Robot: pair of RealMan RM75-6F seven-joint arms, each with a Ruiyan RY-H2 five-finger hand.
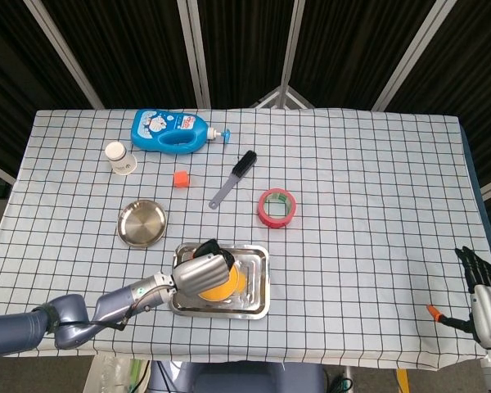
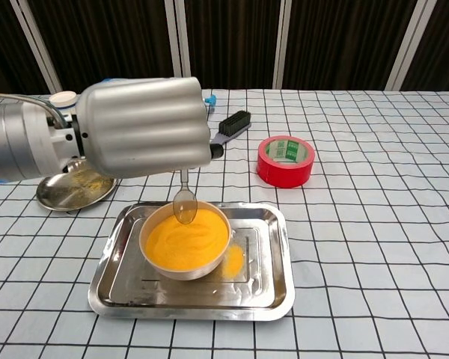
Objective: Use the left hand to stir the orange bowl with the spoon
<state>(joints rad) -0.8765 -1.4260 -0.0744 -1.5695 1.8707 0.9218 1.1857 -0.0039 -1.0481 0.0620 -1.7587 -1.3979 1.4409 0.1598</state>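
Observation:
The orange bowl (image 2: 185, 243) sits in the left part of a steel tray (image 2: 266, 288), filled with orange contents. My left hand (image 2: 146, 127) hovers over it and grips a clear spoon (image 2: 185, 203) that hangs down, its tip at the bowl's far rim. Seen from the head view, the left hand (image 1: 198, 270) covers most of the bowl (image 1: 227, 284) in the tray (image 1: 256, 282). My right hand (image 1: 481, 291) stays at the far right table edge, fingers apart and holding nothing.
A red tape roll (image 2: 286, 160), a black brush (image 2: 226, 131), a small steel dish (image 2: 71, 188), a blue bottle (image 1: 172, 130), a white cup (image 1: 119, 158) and an orange cube (image 1: 180, 178) lie beyond the tray. Orange spill marks the tray floor (image 2: 233, 261).

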